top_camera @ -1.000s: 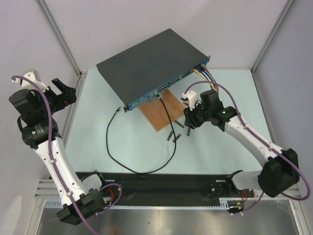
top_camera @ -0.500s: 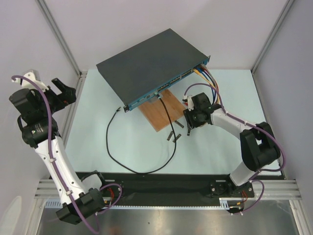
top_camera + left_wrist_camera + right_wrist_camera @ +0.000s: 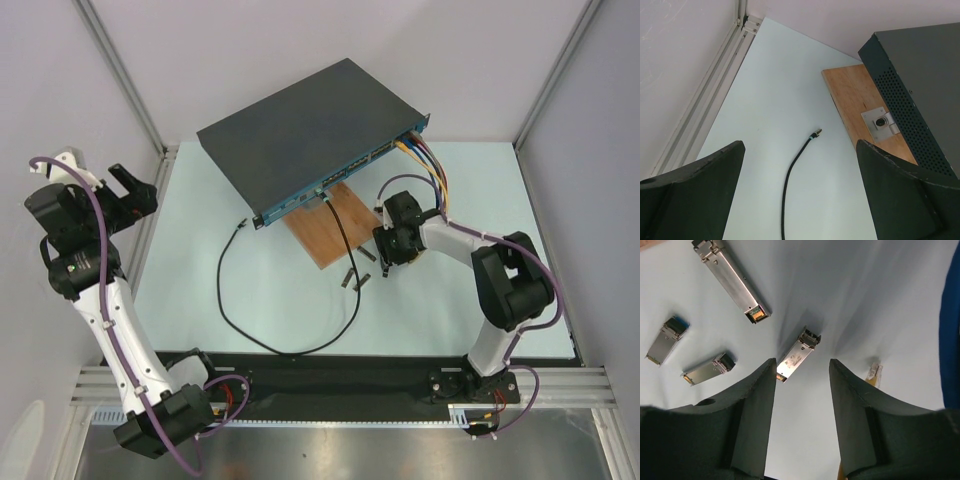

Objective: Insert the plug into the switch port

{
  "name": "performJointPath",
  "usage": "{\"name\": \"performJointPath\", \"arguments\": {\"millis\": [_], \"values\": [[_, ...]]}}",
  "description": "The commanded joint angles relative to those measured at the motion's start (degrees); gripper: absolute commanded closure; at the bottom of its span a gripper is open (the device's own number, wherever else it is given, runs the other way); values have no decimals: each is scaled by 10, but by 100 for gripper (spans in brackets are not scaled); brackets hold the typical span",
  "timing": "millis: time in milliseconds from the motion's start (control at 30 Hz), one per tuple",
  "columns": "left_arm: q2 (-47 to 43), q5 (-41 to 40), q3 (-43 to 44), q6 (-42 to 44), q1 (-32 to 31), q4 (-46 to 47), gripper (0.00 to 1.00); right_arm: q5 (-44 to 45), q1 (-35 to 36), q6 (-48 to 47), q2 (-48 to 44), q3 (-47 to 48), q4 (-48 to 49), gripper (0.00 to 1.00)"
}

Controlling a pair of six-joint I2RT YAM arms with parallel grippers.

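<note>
On the counter [image 3: 440, 310] the switch [image 3: 300, 135] sat at the back, front ports toward the arms, left jaws wide open, empty, well off left, right jaws partly open, holding nothing, poised over a loose plug [image 3: 799, 352], seemingly not touching: pick step, next needed lowering to straddle it, then closing.

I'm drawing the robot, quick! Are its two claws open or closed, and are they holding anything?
Left gripper: open, holding nothing.
Right gripper: open, holding nothing.
</note>
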Motion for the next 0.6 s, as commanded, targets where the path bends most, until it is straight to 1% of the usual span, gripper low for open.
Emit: {"name": "performJointPath", "arguments": {"millis": [0, 167, 267, 300, 367, 400, 433, 500, 533, 567], "values": [[-4, -7, 0, 7, -3, 21, 0, -1, -3, 24, 16, 25, -4, 48], [-2, -6, -5, 5, -3, 23, 0, 0, -3, 32, 44, 37, -18, 50], [-3, -3, -5, 5, -4, 25, 0, -8, -3, 36, 51, 37, -19, 54], [-2, -3, -5, 5, -4, 25, 0, -11, 0, 38, 52, 38, -18, 61], [-3, 4, -5, 5, -4, 25, 0, -13, 3, 42, 57, 50, -28, 67], [-4, 4, -5, 5, -4, 25, 0, -9, 7, 45, 60, 54, -32, 73], [-5, 5, -5, 5, -4, 25, 0, 2, 15, 43, 59, 56, -36, 76], [-6, 5, -5, 5, -3, 25, 0, 10, 19, 43, 57, 57, -36, 85], [-7, 7, -5, 7, -4, 25, 0, 7, 19, 41, 58, 60, -44, 89], [-9, 9, -4, 7, -3, 25, 0, 3, 18, 41, 59, 73, -50, 97]]}}
